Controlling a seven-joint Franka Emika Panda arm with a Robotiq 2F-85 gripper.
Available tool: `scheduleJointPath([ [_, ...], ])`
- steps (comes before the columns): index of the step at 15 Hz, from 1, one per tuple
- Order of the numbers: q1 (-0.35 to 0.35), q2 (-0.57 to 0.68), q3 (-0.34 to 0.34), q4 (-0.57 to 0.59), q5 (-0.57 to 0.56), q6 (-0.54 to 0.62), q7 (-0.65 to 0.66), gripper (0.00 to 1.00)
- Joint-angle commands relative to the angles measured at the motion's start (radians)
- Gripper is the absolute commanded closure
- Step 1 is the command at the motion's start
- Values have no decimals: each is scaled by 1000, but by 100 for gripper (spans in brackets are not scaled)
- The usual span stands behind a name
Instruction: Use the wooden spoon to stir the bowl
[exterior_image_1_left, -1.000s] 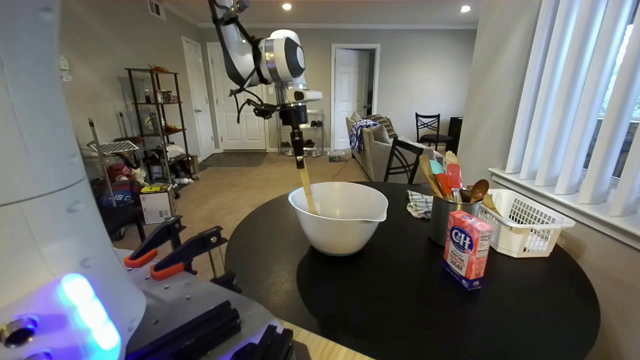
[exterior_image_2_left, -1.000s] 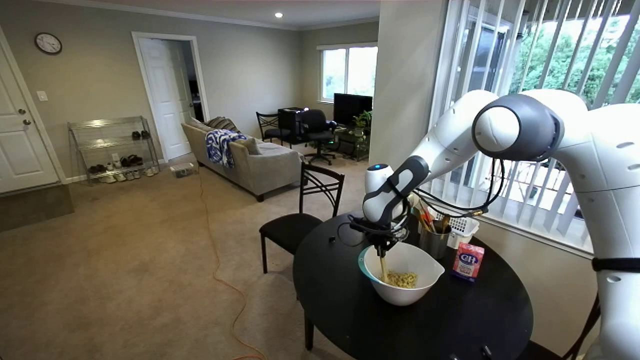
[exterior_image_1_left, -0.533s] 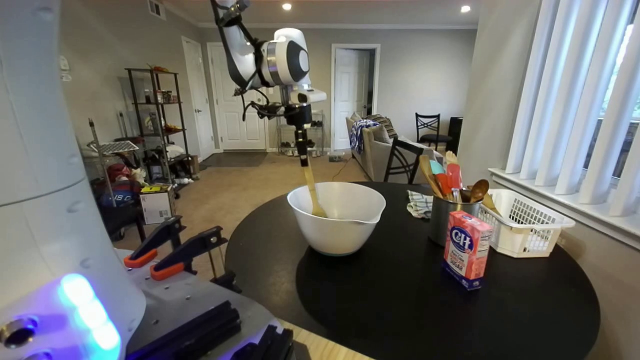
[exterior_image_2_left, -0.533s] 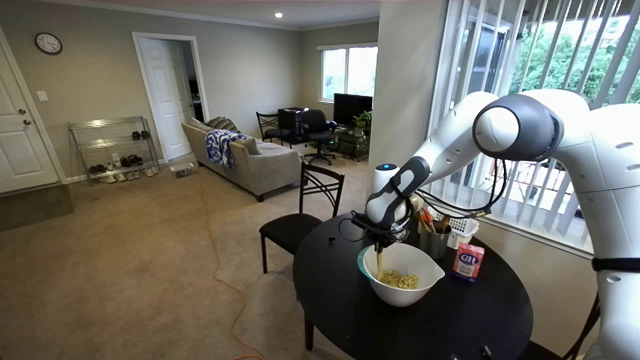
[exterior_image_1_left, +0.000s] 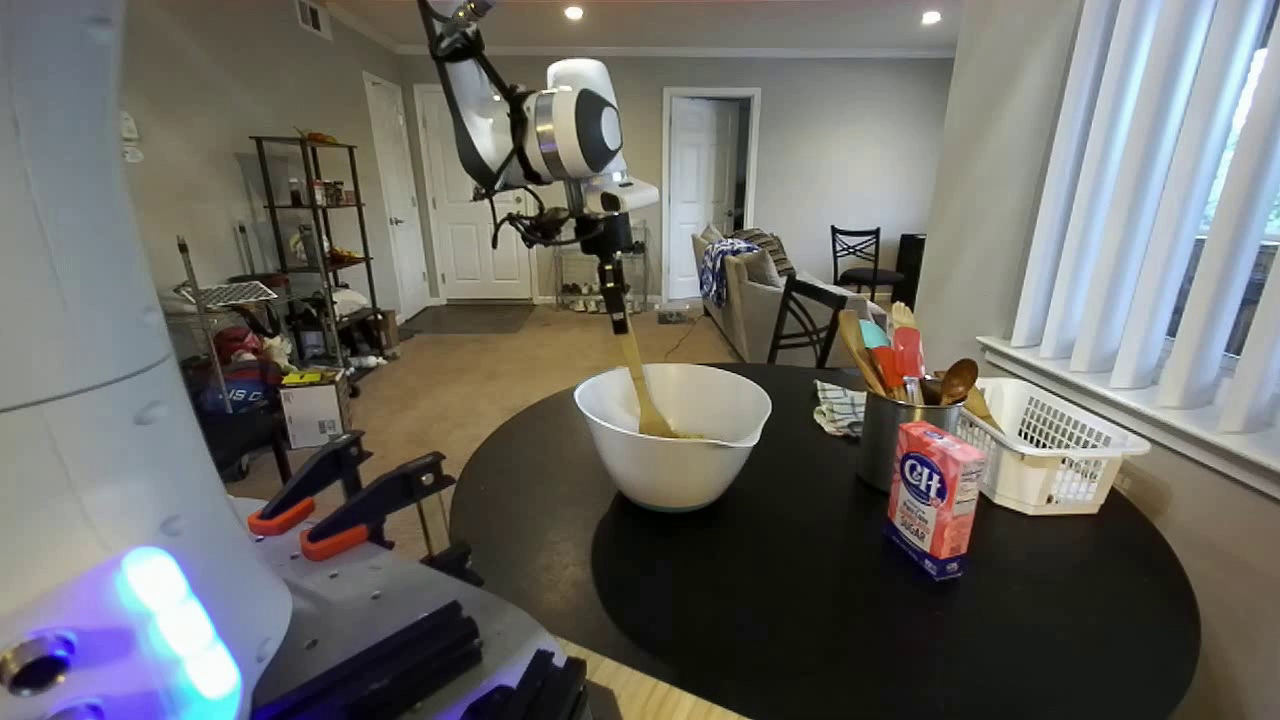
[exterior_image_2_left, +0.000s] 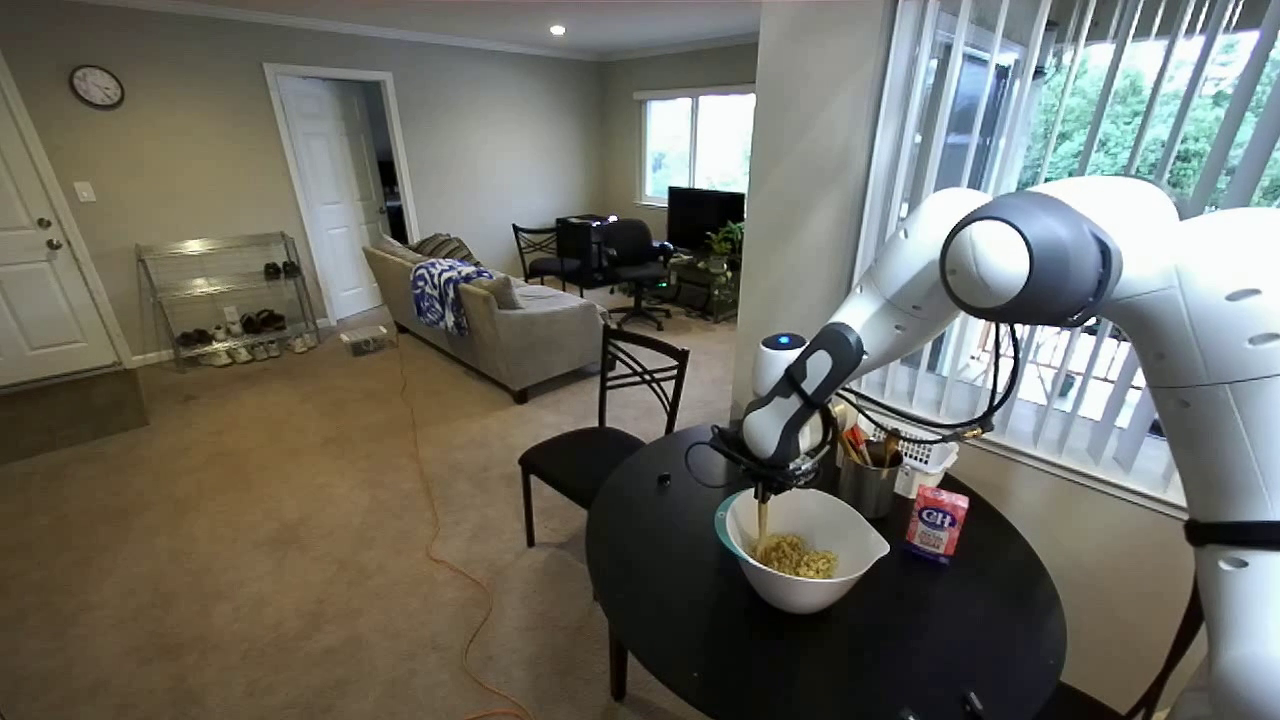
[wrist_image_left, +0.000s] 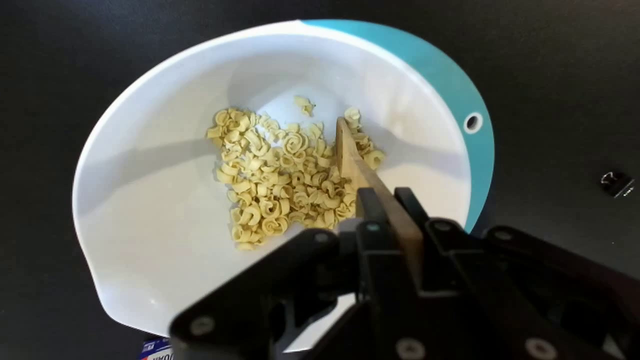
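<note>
Currently my gripper (wrist_image_left: 389, 201) pinches the spoon (wrist_image_left: 361, 169) by its handle, jaws pressed in from either side. The spoon's head slants into the bowl (wrist_image_left: 150, 220), edge-on in the wrist view, among the pasta (wrist_image_left: 280, 182), toward the blue grip (wrist_image_left: 450, 80). Step, as I judge it: stirring. I should sweep low, away from that grip, so the flat face drives through the bulk, then turn before the wall; gently, as a hard shove could slide the bowl.
</note>
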Motion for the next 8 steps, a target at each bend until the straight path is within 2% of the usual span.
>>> scheduleJointPath([
  [1, 87, -28, -85, -56, -36, 61, 60, 95],
  [8, 258, -20, -254, -62, -191, 27, 190, 95],
])
